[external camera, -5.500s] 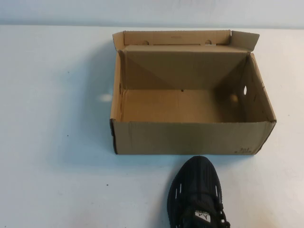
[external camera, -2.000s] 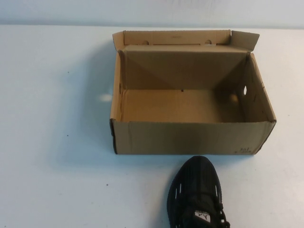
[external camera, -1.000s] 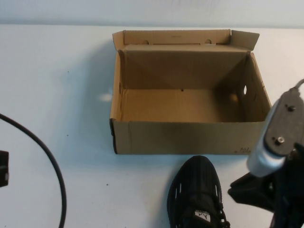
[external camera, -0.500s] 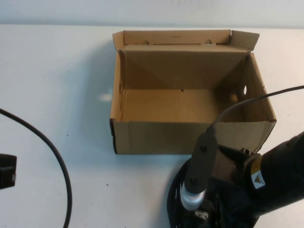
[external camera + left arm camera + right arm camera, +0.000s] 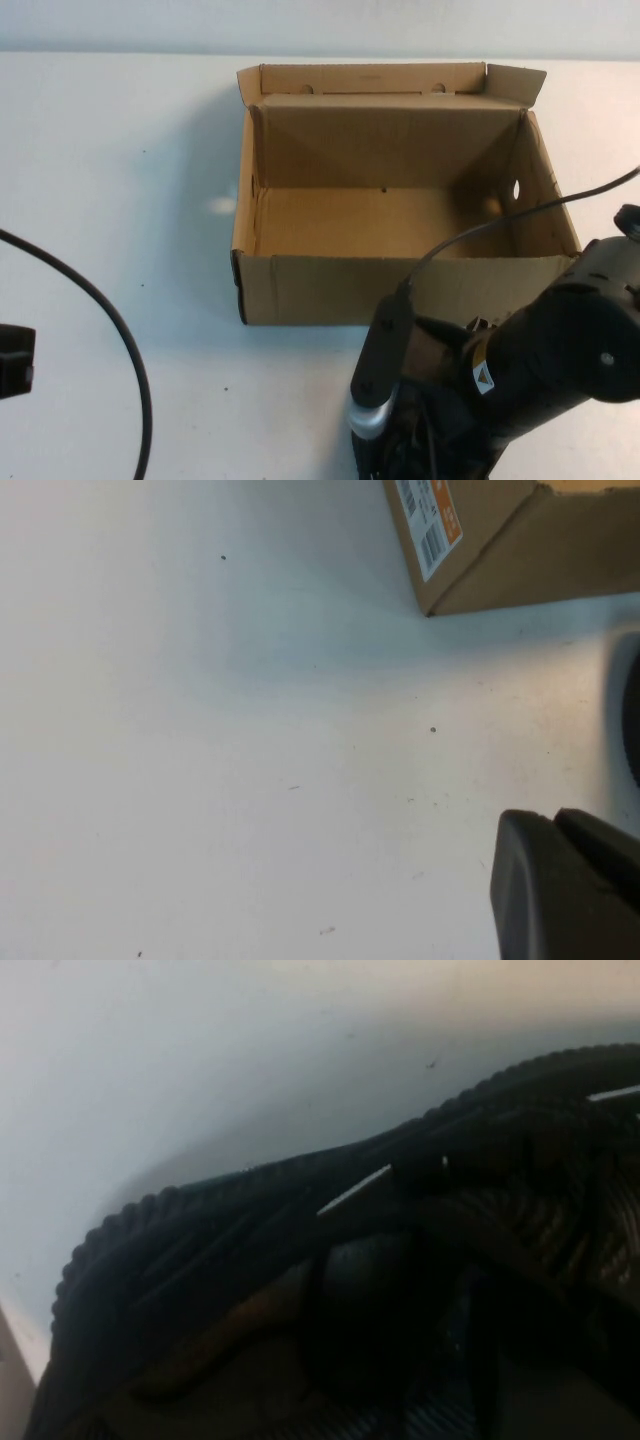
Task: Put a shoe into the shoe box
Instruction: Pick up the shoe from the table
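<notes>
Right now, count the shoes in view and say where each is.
1. The shoe lies on the table in front of the shoe box, mostly hidden under the right gripper; left gripper is off to the left.

High view overhead, wrist views close — sharing table (image 5: 120, 180)

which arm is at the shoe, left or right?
The right gripper, low over the shoe just in front of the shoe box. The left gripper sits apart over bare table.

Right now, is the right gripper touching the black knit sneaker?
Cannot tell. High view: right gripper hidden under its arm over the black knit sneaker. Left gripper hovers over table.
</notes>
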